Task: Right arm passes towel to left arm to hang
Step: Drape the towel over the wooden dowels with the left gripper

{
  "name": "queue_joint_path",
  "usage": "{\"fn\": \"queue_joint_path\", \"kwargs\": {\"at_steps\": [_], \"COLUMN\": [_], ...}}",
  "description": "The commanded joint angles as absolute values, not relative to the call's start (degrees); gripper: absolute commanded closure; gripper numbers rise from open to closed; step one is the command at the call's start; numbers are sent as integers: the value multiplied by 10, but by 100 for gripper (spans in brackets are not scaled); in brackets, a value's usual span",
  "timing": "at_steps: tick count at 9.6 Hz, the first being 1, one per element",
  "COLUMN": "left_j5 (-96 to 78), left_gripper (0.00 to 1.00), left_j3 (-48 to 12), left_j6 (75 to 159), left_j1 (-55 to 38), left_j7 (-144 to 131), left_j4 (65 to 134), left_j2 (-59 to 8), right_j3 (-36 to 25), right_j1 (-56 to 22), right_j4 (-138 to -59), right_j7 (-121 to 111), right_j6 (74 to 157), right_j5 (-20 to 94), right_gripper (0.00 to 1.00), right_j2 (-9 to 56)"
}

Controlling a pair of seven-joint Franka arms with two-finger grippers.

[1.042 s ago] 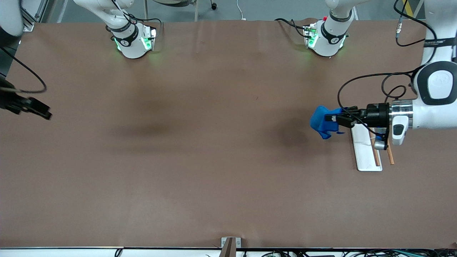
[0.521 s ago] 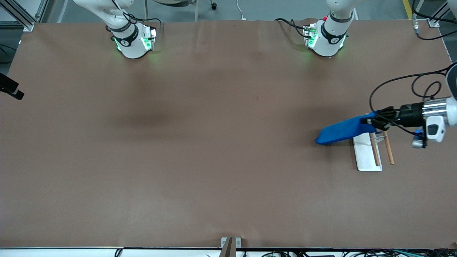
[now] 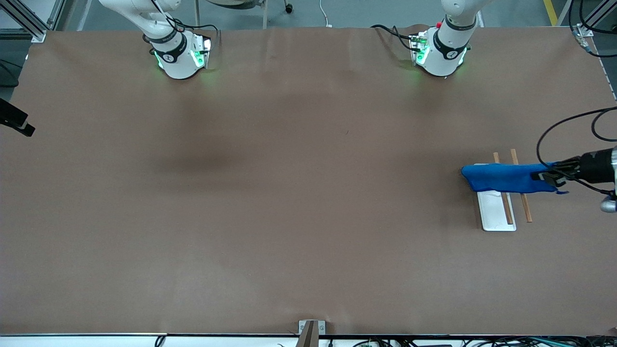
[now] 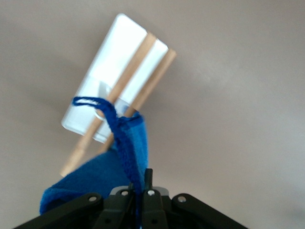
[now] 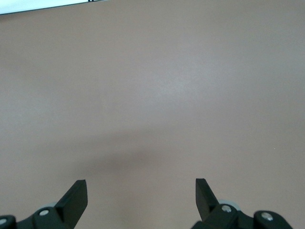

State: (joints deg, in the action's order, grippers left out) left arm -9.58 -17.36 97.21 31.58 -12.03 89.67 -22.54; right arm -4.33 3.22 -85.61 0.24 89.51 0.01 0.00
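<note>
We see a robotics lab. Two white arm bases with green lights are bolted along one edge of a wide table (image 3: 289, 217) under brown covering. Loose cables (image 3: 569, 130), aluminium framing (image 3: 21, 19) and grey floor (image 3: 361, 12) surround it.

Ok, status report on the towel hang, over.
Left gripper shut on the towel, over the rack. Towel not yet draped across the rack rods. Right gripper open, empty, waiting at its end of the table. Nothing in the way.
</note>
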Motion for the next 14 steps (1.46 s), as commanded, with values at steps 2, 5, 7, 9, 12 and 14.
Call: {"fn": "queue_joint_path", "kwargs": {"at_steps": [2, 5, 7, 9, 12, 14], "left_j5": [-53, -50, -50, -38, -36, -9], "left_gripper": [100, 100, 100, 100, 93, 57], "left_j3": [-177, -177, -177, -177, -177, -177], "left_j6": [976, 988, 990, 990, 991, 991], "left_j1": [335, 344, 366, 386, 404, 411], "left_j7": [-30, 1, 34, 46, 67, 68], "left_j4": [851, 851, 853, 865, 867, 863], "left_j2": [-284, -290, -296, -306, -336, -345], "right_j3": [-46, -46, -46, -47, -47, -47], "right_j1": [33, 33, 33, 34, 36, 41], "right_j4": [-854, -853, -852, -853, -853, -853], "right_j7": [-43, -41, -40, -41, -42, -41], "right_j6": [876, 874, 875, 892, 901, 900], "right_j5": [6, 5, 4, 2, 0, 1], "right_gripper": [0, 0, 0, 0, 0, 0], "right_j2": [-3, -2, -2, -2, -1, -1]}}
